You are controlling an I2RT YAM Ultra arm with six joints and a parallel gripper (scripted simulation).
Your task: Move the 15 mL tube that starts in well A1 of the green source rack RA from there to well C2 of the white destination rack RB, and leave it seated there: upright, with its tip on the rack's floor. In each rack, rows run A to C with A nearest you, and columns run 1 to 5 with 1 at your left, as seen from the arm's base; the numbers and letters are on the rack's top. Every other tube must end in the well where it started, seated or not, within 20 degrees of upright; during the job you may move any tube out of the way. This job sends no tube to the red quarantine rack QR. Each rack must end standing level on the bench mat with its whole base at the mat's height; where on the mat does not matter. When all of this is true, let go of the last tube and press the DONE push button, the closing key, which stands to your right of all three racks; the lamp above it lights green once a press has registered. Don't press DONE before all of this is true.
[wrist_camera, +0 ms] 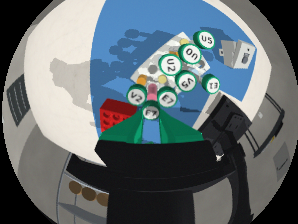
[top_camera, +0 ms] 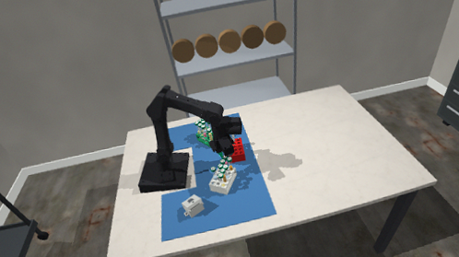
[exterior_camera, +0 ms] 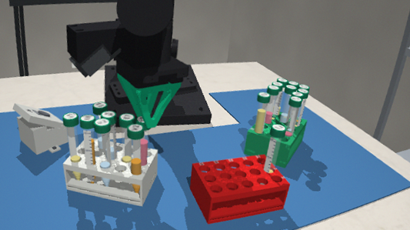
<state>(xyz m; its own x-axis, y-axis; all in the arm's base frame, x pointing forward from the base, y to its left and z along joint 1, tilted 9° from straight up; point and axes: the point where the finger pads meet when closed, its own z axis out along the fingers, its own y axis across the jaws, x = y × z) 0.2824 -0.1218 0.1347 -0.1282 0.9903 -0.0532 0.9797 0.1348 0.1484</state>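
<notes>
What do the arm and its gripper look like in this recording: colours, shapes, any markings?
The arm is matte black with boxy links on a square black base. The gripper has bright green, triangular openwork fingers tapering downward. No cables or markings are visible.
</notes>
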